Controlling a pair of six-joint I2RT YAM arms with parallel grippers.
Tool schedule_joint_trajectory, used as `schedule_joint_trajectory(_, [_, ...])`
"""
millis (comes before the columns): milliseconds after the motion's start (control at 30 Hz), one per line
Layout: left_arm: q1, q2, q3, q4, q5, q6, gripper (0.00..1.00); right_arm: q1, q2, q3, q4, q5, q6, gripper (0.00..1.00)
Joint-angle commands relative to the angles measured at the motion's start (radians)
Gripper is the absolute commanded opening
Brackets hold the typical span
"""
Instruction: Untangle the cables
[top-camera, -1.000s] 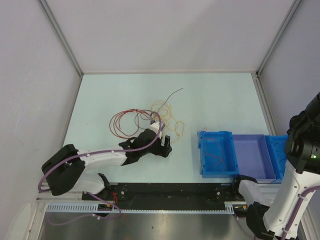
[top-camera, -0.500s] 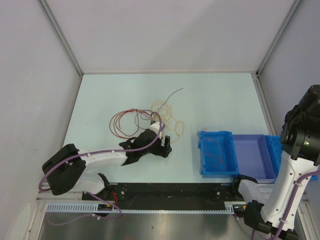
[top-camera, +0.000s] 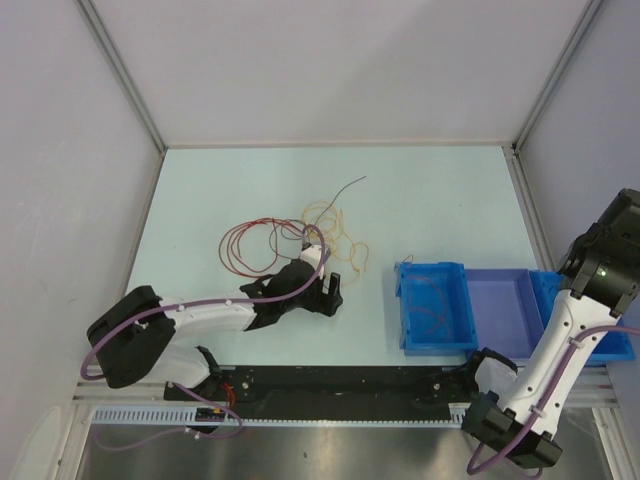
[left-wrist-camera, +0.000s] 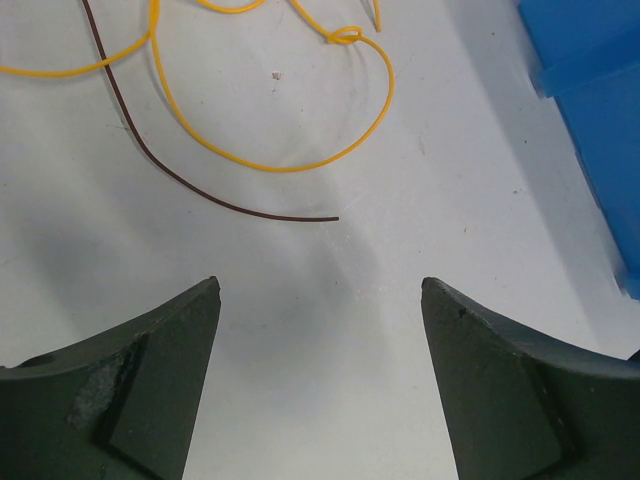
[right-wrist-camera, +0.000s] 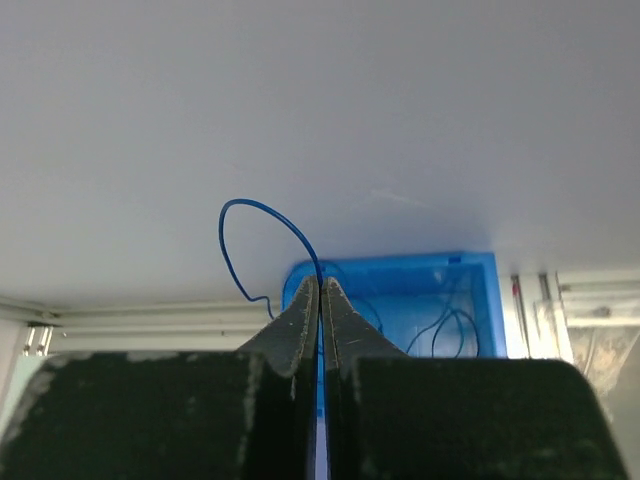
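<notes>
My left tool (top-camera: 331, 293) hangs low over the table (top-camera: 450, 200), jaws spread wide with nothing between them. Just beyond its tips lie the loose end of a dark cable (left-wrist-camera: 320, 218) and a loop of yellow cable (left-wrist-camera: 290, 167); I touch neither. Both belong to the cables (top-camera: 300, 238) heaped in loose red, orange and dark loops on the middle of the table, right beside that tool. My right tool (right-wrist-camera: 320, 287) is lifted at the right side, clenched on a thin blue cable (right-wrist-camera: 250, 202) that arcs up out of the fingertips. Beneath it sits a blue bin (right-wrist-camera: 400, 270) with more blue cable lying inside.
</notes>
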Motion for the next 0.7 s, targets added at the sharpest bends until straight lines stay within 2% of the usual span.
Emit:
schedule_joint_trajectory(0, [-0.007, 0.0, 0.027, 0.012, -0.008, -0.012, 0.86, -0.068, -0.002, -0.06, 0.008, -0.122, 0.145, 0.0])
schedule_joint_trajectory(333, [-0.007, 0.0, 0.025, 0.012, -0.006, -0.012, 0.86, -0.134, 0.002, -0.101, -0.001, -0.208, 0.2, 0.0])
schedule_joint_trajectory(667, [-0.007, -0.003, 0.022, 0.015, -0.005, -0.012, 0.86, -0.137, -0.076, -0.1, -0.061, -0.093, 0.272, 0.0])
